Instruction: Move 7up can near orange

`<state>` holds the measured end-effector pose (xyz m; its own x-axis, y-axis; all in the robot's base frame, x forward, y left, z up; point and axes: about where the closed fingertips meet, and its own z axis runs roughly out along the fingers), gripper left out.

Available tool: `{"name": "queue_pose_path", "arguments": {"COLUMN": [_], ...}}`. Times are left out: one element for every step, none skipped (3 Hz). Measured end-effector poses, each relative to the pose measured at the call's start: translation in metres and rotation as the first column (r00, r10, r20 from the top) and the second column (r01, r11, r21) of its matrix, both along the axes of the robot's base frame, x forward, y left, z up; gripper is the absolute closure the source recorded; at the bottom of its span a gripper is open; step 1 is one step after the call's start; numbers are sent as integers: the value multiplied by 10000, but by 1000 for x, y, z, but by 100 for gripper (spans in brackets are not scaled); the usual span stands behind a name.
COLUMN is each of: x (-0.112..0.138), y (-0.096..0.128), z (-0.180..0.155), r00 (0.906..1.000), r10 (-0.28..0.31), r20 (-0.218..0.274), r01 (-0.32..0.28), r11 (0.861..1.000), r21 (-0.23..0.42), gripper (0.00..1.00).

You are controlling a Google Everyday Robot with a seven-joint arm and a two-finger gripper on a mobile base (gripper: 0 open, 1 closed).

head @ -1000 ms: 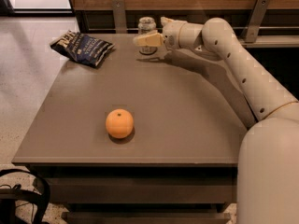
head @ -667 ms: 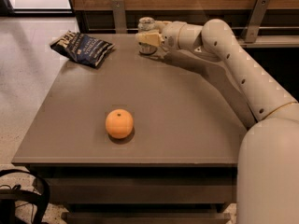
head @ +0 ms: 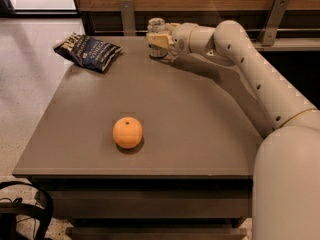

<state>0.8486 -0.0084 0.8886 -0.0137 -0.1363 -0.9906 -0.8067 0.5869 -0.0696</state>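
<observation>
The 7up can (head: 156, 24) stands upright at the far edge of the table, and only its top and lower part show. My gripper (head: 158, 40) is right at the can, covering the middle of its body from the front and right. The arm reaches in from the right across the far side of the table. The orange (head: 127, 132) sits alone on the near-middle of the table, well in front of the can and slightly to its left.
A dark blue chip bag (head: 87, 50) lies at the table's far left corner. The grey-brown table (head: 200, 129) has a wooden wall with metal brackets behind it. A black cable loop (head: 30, 204) lies on the floor at the near left.
My gripper has stayed right at the can, and its fingers have drawn together. The can, the orange and the chip bag have stayed in place.
</observation>
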Motion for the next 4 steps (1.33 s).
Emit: {"name": "queue_pose_path", "arguments": {"x": [0, 0, -13, -58], "y": [3, 3, -2, -19], "z": [-1, -1, 17, 73], "r00": [10000, 10000, 9997, 9983], "r10": [34, 36, 262, 443], "r20": [-10, -11, 3, 372], "r01": [-34, -36, -262, -426], "r11": [10000, 10000, 9996, 9982], "r21": [4, 4, -61, -433], "gripper": [100, 100, 100, 100]}}
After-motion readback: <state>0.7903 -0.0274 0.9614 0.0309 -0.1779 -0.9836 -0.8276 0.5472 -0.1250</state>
